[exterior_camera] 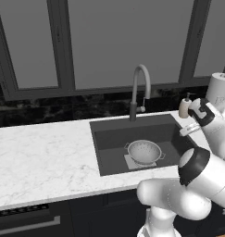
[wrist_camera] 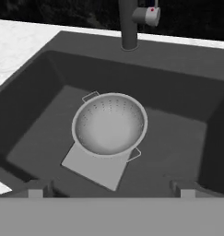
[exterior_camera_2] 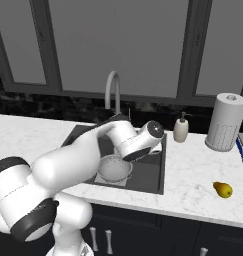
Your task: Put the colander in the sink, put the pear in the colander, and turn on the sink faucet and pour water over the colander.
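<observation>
Perforated shiny metal colander (wrist_camera: 109, 125), matt dark sink (wrist_camera: 178, 138), glossy marble counter (exterior_camera: 40, 152)

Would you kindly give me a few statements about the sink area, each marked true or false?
1. The colander sits inside the sink. True.
2. The pear lies in the colander. False: it lies on the counter right of the sink.
3. The tool is shut on the colander. False: its fingers stand wide apart, holding nothing.
4. The soap dispenser stands between the sink faucet and the paper towel roll. True.
5. Water runs from the sink faucet. False: none shows.
</observation>
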Tool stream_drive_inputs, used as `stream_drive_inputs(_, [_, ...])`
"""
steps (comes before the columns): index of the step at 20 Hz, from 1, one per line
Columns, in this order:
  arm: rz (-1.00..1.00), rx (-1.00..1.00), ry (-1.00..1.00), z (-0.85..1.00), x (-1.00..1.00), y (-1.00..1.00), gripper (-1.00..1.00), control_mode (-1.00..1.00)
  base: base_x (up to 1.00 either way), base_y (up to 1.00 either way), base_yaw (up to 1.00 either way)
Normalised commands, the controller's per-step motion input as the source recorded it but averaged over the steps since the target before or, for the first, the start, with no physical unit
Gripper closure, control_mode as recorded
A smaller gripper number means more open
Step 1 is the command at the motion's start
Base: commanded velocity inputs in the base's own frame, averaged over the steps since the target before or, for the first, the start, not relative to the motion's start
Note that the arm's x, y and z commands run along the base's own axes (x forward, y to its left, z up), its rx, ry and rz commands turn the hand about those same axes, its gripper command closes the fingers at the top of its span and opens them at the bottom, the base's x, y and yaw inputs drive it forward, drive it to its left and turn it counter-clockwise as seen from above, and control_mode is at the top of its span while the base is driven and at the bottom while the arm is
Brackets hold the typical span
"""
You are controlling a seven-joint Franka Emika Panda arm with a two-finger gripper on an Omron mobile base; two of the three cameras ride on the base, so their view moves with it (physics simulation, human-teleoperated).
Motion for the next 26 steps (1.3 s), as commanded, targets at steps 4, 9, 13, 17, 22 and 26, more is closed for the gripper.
stream_drive_inputs(4, [-0.04, -0.02, 0.15, 0.71, -0.28, -0.55, -1.00, -1.00, 0.00, 0.00, 0.00])
stream_drive_inputs(9, [0.00, -0.08, 0.00, 0.20, -0.29, -0.61, -1.00, -1.00, 0.00, 0.00, 0.00])
stream_drive_inputs(13, [0.00, -0.15, 0.00, 0.01, -0.14, -0.49, -1.00, -1.00, 0.00, 0.00, 0.00])
stream_drive_inputs(17, [-0.04, -0.25, 0.04, -0.24, -0.03, -0.81, -1.00, -1.00, 0.00, 0.00, 0.00])
stream_drive_inputs(22, [-0.18, -0.20, 0.10, -0.39, 0.00, -0.99, -1.00, -1.00, 0.00, 0.00, 0.00])
stream_drive_inputs(26, [-0.17, -0.14, 0.12, -0.49, 0.00, -1.00, -1.00, -1.00, 0.00, 0.00, 0.00])
